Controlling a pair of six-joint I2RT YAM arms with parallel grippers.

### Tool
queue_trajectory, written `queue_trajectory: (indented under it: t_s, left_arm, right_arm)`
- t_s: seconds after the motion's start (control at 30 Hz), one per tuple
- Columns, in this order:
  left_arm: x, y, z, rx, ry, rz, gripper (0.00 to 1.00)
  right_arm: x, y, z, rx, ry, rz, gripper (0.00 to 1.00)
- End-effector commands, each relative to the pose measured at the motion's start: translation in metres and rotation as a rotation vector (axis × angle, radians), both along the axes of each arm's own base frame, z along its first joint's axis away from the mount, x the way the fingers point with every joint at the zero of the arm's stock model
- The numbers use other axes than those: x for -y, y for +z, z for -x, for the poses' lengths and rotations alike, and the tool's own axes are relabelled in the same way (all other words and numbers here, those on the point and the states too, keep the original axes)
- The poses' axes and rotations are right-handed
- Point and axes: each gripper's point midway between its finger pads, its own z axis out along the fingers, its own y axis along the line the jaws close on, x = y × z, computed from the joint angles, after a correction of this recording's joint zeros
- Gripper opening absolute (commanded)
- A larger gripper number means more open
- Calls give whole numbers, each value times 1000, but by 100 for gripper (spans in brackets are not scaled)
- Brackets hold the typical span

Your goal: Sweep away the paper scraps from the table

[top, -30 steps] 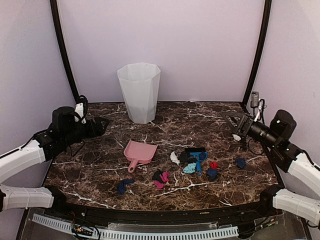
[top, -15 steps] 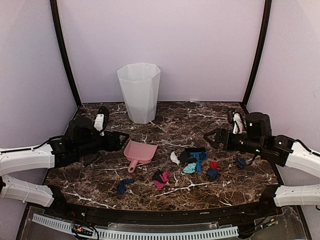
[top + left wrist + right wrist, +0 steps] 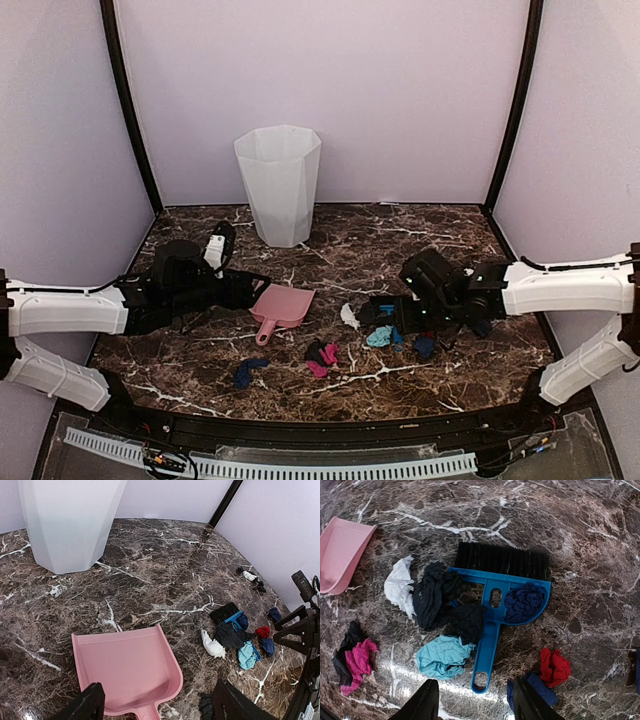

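Paper scraps lie on the table (image 3: 200, 340): a white one (image 3: 397, 586), black (image 3: 437, 600), teal (image 3: 442, 656), red (image 3: 554, 666), navy (image 3: 527, 687) and magenta (image 3: 357, 660); another navy wad (image 3: 247, 372) sits near the front. A blue hand brush (image 3: 492, 625) lies flat among them, a navy wad (image 3: 524, 602) resting on it. My right gripper (image 3: 476, 702) hangs open over the brush's handle end, apart from it. My left gripper (image 3: 160, 710) is open, its fingers well above the table near the pink dustpan.
A tall white bin (image 3: 279, 185) stands at the back of the table, left of centre. Lilac walls close in the back and both sides. The black front rim (image 3: 330, 425) runs along the near edge.
Both arms have swung in from the sides and come down. The left gripper is now nearer the dustpan, and the right gripper is over the brush and scraps.
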Motion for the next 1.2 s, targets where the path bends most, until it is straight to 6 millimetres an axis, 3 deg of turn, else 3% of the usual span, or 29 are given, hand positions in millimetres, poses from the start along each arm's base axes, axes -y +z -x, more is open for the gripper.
queue_trajectory:
  t_s: [0.0, 0.1, 0.53, 0.83, 1.17]
  left_arm:
    - [6, 6, -1, 42, -28, 13, 78]
    - [8, 3, -1, 40, -31, 6, 78]
    - [7, -5, 0, 29, -32, -4, 77]
    - [6, -8, 0, 24, -31, -9, 77]
    - [5, -11, -1, 23, -24, -19, 77]
  right_arm:
    - [-2, -10, -7, 4, -22, 68, 50]
    - [-6, -22, -8, -23, -17, 93, 44]
    - [-10, -60, 0, -102, -10, 125, 43]
    - [-7, -78, 7, -129, -21, 177, 40]
    - [3, -88, 14, -145, -34, 202, 27]
